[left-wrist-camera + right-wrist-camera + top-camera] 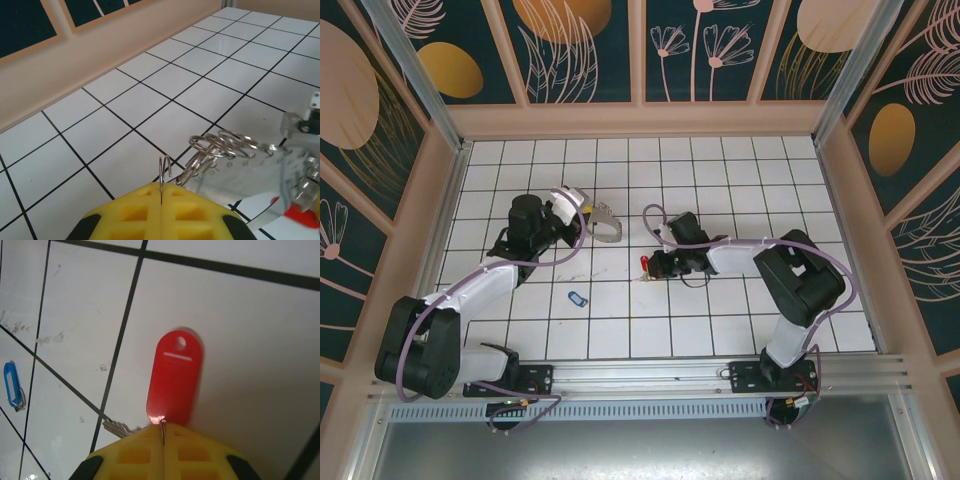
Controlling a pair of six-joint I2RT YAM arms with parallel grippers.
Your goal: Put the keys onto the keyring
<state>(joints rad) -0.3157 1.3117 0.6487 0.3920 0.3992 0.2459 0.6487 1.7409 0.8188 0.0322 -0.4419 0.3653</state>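
My left gripper (582, 211) is raised at the middle left, its yellow fingers shut on a thin wire loop of the keyring (164, 172). Beyond the fingers hang a bunch of small split rings (225, 142) and a pale grey plate (250, 172); from above the keyring (606, 226) looks like a grey loop. A red plastic piece (300, 218) shows beside the plate. My right gripper (163, 432) is low on the tiles, shut on the small ring of a key with a red tag (175, 380), its metal blade (118, 428) poking out left. From above, this red key (644, 265) is at the left tip of my right gripper (656, 265).
A blue-tagged key (576, 297) lies alone on the white tiles between the arms, nearer the front, and is also in the right wrist view (12, 385). Beige walls (640, 120) enclose the tiled floor on three sides.
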